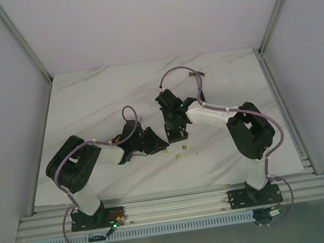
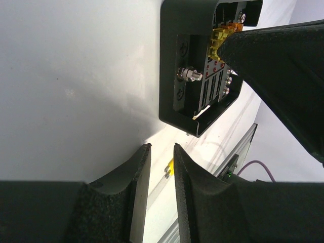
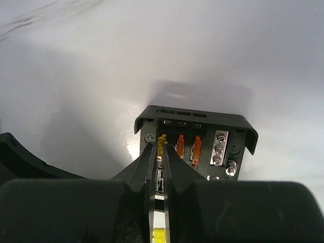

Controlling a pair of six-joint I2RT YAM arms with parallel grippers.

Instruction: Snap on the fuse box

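Note:
The fuse box (image 3: 223, 126) is a black square box with no lid on it, lying on the white table. Two orange fuses (image 3: 180, 145) stand in its slots. My right gripper (image 3: 161, 147) is shut on a yellow fuse (image 3: 162, 140) and holds it at the box's leftmost slot. In the left wrist view the box (image 2: 177, 61) lies ahead of my left gripper (image 2: 162, 147), which is slightly open, empty and short of the box. The right finger (image 2: 283, 61) covers the box's right part there. In the top view both grippers (image 1: 152, 141) (image 1: 173, 126) meet at the box (image 1: 179, 134). No clear lid shows.
Loose yellow fuses (image 1: 165, 151) (image 1: 185, 149) (image 1: 178, 157) lie on the marble table (image 1: 87, 102) just in front of the box; one shows between the left fingers (image 2: 170, 167). An aluminium rail (image 1: 173, 204) runs along the near edge. White walls enclose the table.

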